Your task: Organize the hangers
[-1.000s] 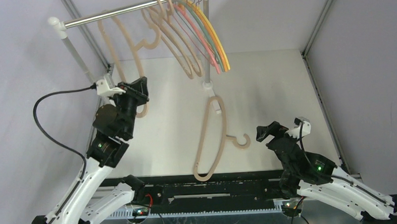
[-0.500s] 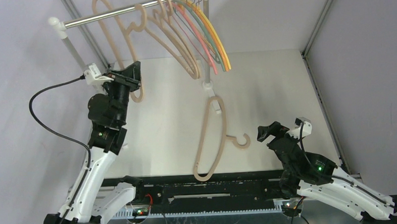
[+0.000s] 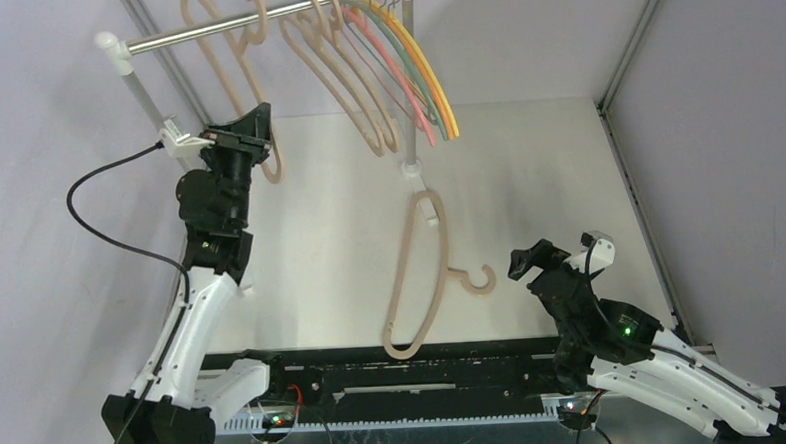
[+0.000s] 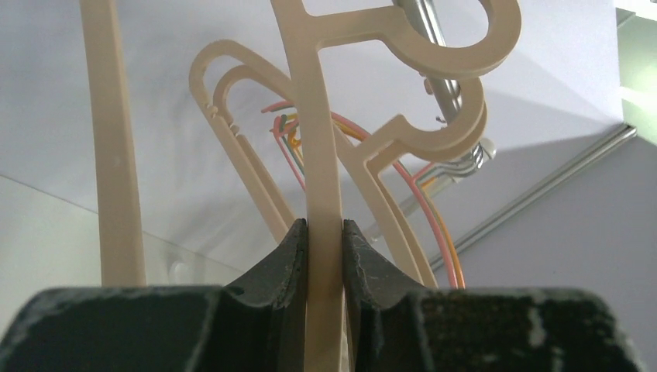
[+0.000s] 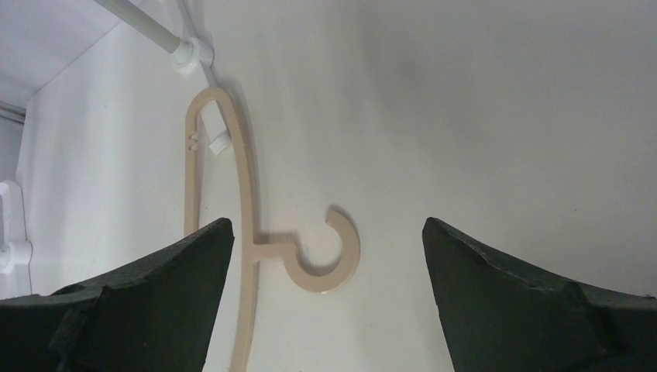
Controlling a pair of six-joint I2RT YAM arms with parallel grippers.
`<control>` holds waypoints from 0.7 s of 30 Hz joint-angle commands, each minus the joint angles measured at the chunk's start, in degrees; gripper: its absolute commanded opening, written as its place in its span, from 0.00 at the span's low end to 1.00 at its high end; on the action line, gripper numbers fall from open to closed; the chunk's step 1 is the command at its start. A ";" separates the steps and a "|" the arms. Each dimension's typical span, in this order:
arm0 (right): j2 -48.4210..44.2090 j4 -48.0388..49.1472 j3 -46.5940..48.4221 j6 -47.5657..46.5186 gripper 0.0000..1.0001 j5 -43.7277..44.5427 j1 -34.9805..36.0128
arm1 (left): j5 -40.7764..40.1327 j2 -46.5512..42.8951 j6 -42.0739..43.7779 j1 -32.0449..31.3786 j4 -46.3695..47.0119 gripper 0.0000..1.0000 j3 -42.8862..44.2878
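My left gripper (image 3: 255, 128) is shut on the bar of a tan hanger (image 3: 230, 69), held up so its hook (image 4: 457, 46) sits over the silver rail (image 3: 210, 30). In the left wrist view the fingers (image 4: 288, 256) pinch the tan bar (image 4: 321, 155). Two more tan hangers (image 3: 348, 84) and thin pink, green, yellow and orange hangers (image 3: 417, 71) hang on the rail to the right. Another tan hanger (image 3: 417, 281) lies flat on the table; its hook (image 5: 325, 260) shows between my open, empty right gripper (image 3: 536, 261) jaws.
The rail stands on white posts (image 3: 127, 68), one at the left and one mid-table with a foot (image 3: 412, 166). Grey walls enclose the table (image 3: 537, 166). A black cable (image 3: 98, 210) runs from the left wrist.
My left arm has lifted the tan hanger up and to the left, bringing its hook onto the rail. The right arm has stayed in place.
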 commanded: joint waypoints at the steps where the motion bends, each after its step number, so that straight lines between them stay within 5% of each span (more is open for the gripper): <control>1: 0.70 0.66 1.34 -0.64 1.00 0.67 -0.85 | 2.06 2.65 -6.84 1.80 9.31 0.00 -0.04; 12: 1.10 -0.71 1.33 0.35 1.00 0.57 -1.73 | 5.71 10.00 -9.39 1.90 10.79 0.01 -1.11; 21: 2.92 0.58 0.81 0.63 1.00 -0.24 -1.92 | 11.25 7.53 0.35 1.05 3.78 0.48 -1.05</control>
